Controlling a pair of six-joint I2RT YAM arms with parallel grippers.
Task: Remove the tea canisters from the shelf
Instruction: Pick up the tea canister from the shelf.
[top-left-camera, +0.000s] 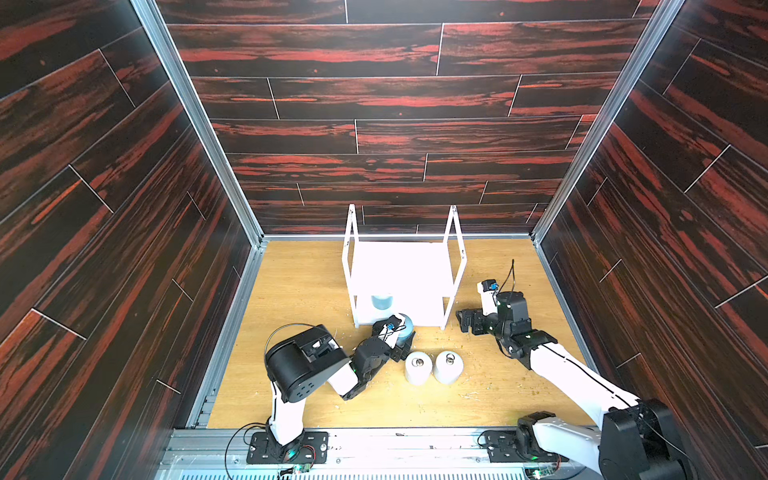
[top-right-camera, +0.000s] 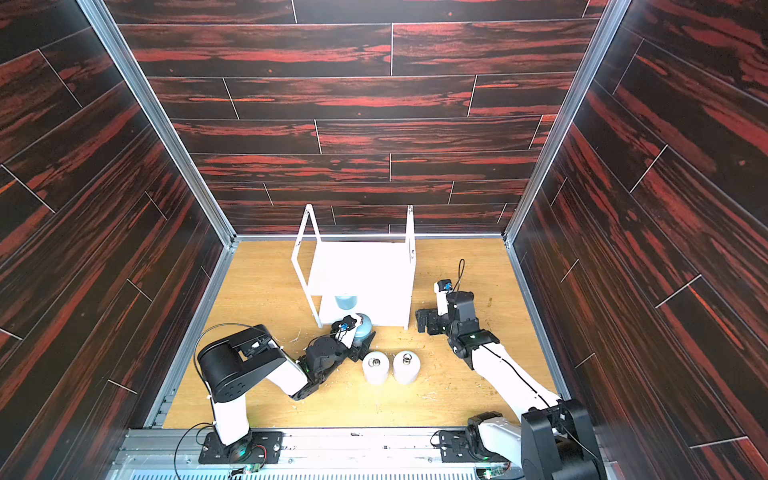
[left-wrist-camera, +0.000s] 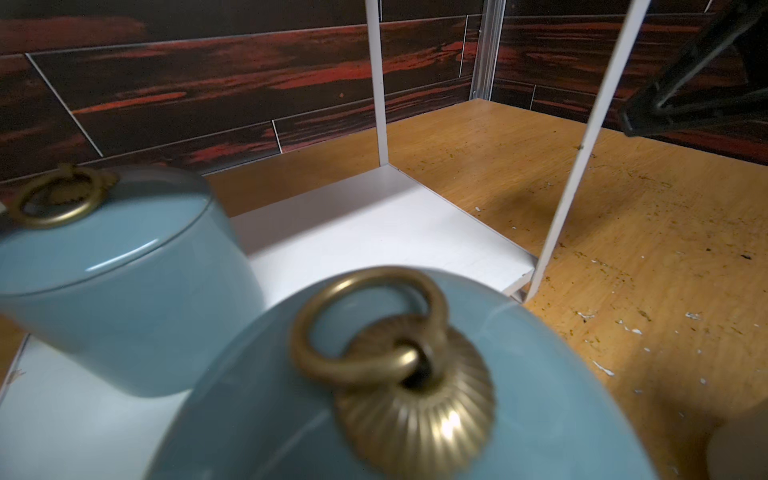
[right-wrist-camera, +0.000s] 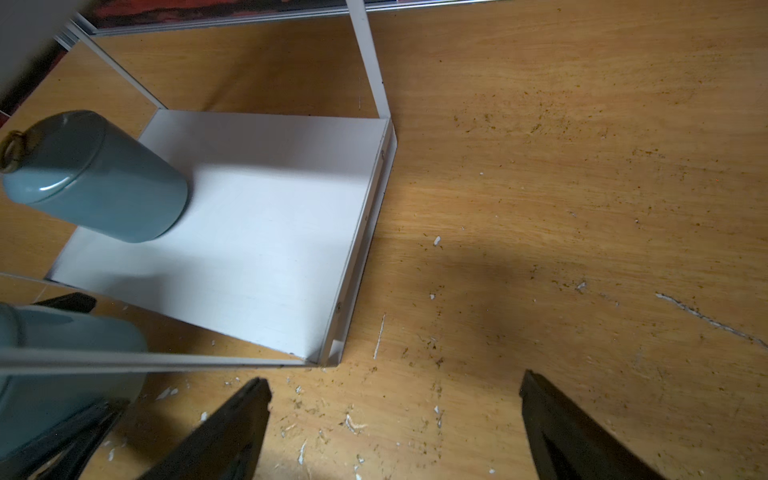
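Light falls hard from overhead. In both top views the shelf's (top-left-camera: 401, 270) upper board is blown out to blank white, while the dark walls (top-left-camera: 104, 166) stay dim and splay outward at the frame edges. Through my left wrist camera the nearest blue canister (left-wrist-camera: 257, 415) is soft and out of focus, and its brass knob (left-wrist-camera: 415, 399) catches a glint. My right wrist view is sharp mid-frame. A soft shadow lies on the counter (right-wrist-camera: 582, 166), and my right jaws blur dark.

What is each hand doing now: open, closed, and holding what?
Left hand: closed on a light blue canister.
Right hand: open, holding nothing.
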